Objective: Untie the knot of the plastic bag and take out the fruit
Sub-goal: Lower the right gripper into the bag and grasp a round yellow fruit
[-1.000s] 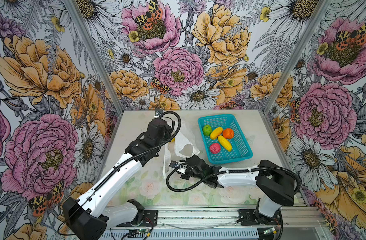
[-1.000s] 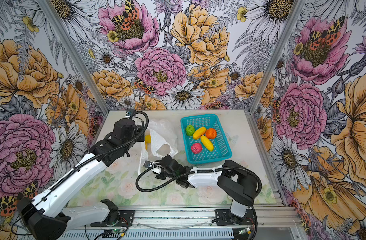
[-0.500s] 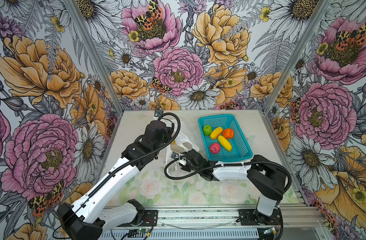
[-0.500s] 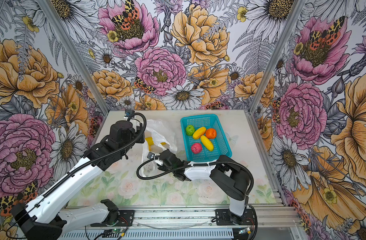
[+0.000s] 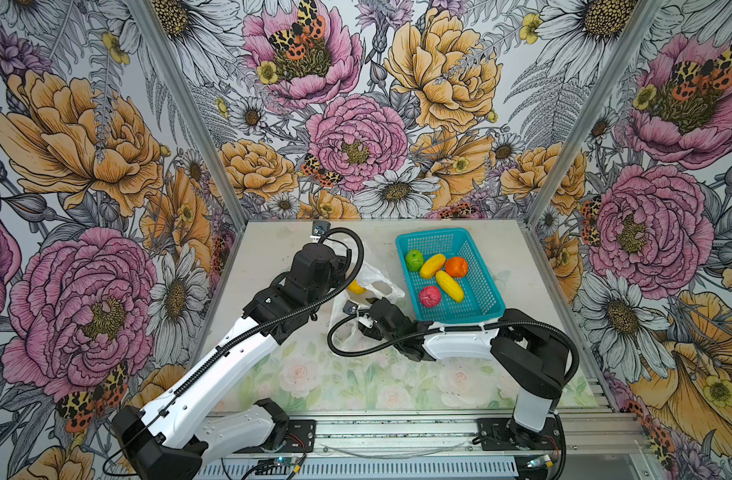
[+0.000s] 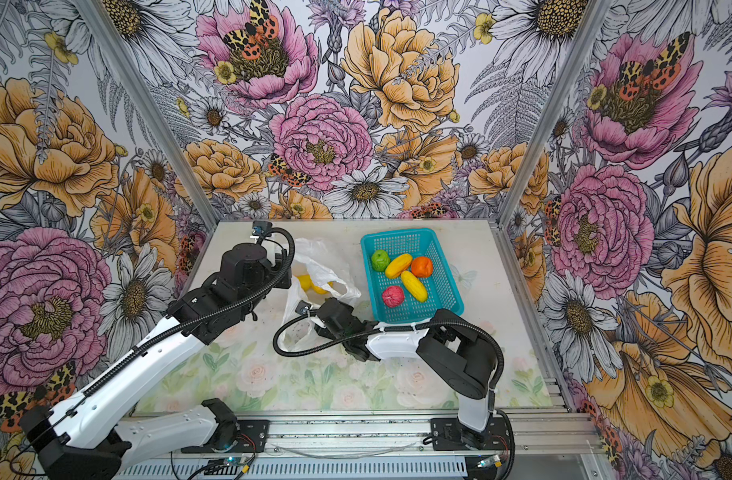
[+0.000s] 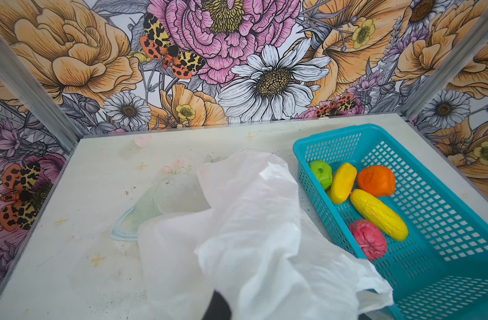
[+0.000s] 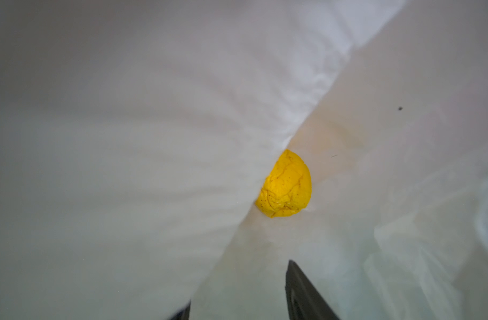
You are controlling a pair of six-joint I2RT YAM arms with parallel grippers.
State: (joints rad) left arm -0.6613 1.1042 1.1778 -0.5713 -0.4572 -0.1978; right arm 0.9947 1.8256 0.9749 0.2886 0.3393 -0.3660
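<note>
Right gripper (image 8: 238, 288): reaches in low from the near right into the bag's mouth. Its two dark fingers (image 8: 301, 291) stand apart, with only loose white film around them and nothing held.
Loop handle (image 5: 342, 332): lies flat and open on the mat at the bag's near end.
Plastic bag (image 5: 379, 277): sits mid-table, just left of the basket. Its long axis runs near to far, its mouth faces the near side, and its far part is bunched up under the left wrist.
Yellow fruit (image 8: 285, 185): lies inside the bag in a crease of film, ahead of the right gripper's fingers.
Left gripper (image 7: 218, 307): only a dark tip shows. It is closed tight on a gathered fold of the plastic bag, which drapes away from it.
Basket (image 5: 460, 318): teal mesh with its long axis near to far, the near end swung slightly right.
Basket fruit: the green apple (image 5: 414, 259) is farthest, with the orange (image 5: 456, 266) to its right. One yellow oblong (image 5: 433, 266) slants near-left to far-right. The other yellow oblong (image 5: 449, 286) slants far-left to near-right. The pink-red ball (image 5: 430, 296) is nearest.
Table (image 5: 543, 266): an aluminium rail (image 5: 397, 432) at the near edge carries both arm bases. Beyond it lies a pale rose-and-leaf mat (image 5: 356, 382), then a scuffed whitish top.
Walls (image 5: 356, 124): three sides are papered with large pink and orange peonies, daisies and spotted moths, and aluminium posts (image 5: 185, 104) stand at the corners.
</note>
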